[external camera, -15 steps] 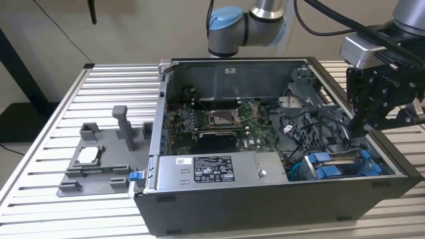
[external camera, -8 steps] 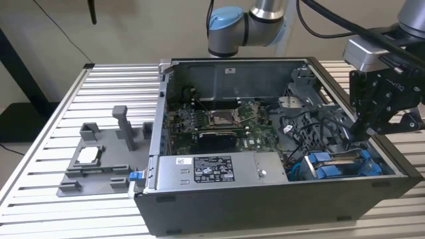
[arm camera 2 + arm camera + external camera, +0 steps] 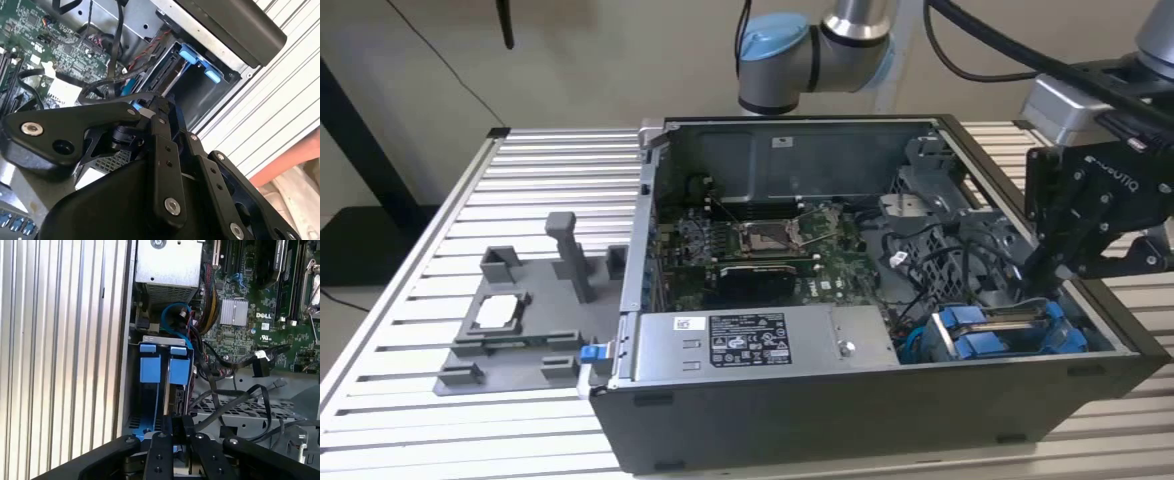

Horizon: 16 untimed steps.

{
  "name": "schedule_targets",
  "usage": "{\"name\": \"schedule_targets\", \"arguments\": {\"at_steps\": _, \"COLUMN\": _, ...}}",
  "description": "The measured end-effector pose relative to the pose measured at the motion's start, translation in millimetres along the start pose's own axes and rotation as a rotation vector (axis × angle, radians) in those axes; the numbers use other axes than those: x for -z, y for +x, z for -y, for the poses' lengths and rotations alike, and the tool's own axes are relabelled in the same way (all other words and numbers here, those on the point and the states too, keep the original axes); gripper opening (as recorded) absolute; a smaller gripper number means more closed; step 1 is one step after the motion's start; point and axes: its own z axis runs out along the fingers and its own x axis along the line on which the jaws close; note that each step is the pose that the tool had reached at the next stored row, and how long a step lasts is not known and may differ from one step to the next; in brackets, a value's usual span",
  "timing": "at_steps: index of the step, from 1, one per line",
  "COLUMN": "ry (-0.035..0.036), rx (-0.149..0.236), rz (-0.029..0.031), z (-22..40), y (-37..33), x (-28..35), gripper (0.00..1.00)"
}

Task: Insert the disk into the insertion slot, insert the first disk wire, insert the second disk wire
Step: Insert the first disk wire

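The disk [image 3: 1009, 322] sits in the insertion slot [image 3: 937, 348], a grey cage at the case's near corner on the exterior view's right. Its blue carrier tabs [image 3: 180, 369] stick out of the cage, and the disk's edge [image 3: 174, 392] shows below them. A second blue carrier [image 3: 150, 367] sits beside it. My black gripper [image 3: 1034, 290] hangs just above the cage, on its far side. In both wrist views the fingers [image 3: 172, 432] are nearly closed. A black disk wire [image 3: 107, 95] runs up to the fingertips [image 3: 159, 111], with a blue bit beside them.
The open computer case lies on a slatted aluminium table [image 3: 520, 180]. Inside are the motherboard [image 3: 774, 245], a grey power-supply box [image 3: 734, 340] and loose black cables [image 3: 240, 397] over a perforated bracket [image 3: 250, 412]. A grey fixture [image 3: 520, 325] stands at the exterior view's left.
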Motion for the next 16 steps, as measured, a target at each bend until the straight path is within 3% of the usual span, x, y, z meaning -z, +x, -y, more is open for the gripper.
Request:
{"name": "schedule_targets", "arguments": {"at_steps": 4, "ry": 0.0006, "rx": -0.045, "rz": 0.0012, "z": 0.1, "y": 0.0, "x": -4.2, "gripper": 0.19}}
{"name": "schedule_targets", "arguments": {"at_steps": 6, "ry": -0.0052, "rx": -0.051, "rz": 0.0013, "z": 0.6, "y": 0.1, "x": -5.5, "gripper": 0.19}}
{"name": "schedule_targets", "arguments": {"at_steps": 7, "ry": -0.0134, "rx": -0.051, "rz": 0.0015, "z": 2.0, "y": 0.2, "x": -5.8, "gripper": 0.19}}
{"name": "schedule_targets", "arguments": {"at_steps": 10, "ry": -0.0476, "rx": -0.051, "rz": 0.0029, "z": 10.6, "y": 0.7, "x": -6.8, "gripper": 0.19}}
{"name": "schedule_targets", "arguments": {"at_steps": 12, "ry": -0.0585, "rx": -0.051, "rz": 0.0048, "z": 14.4, "y": 1.0, "x": -7.9, "gripper": 0.19}}
{"name": "schedule_targets", "arguments": {"at_steps": 14, "ry": -0.0627, "rx": -0.051, "rz": 0.0110, "z": 17.2, "y": 1.1, "x": -8.8, "gripper": 0.19}}
{"name": "schedule_targets", "arguments": {"at_steps": 16, "ry": -0.0638, "rx": -0.051, "rz": 0.0300, "z": 20.4, "y": 1.3, "x": -9.3, "gripper": 0.19}}
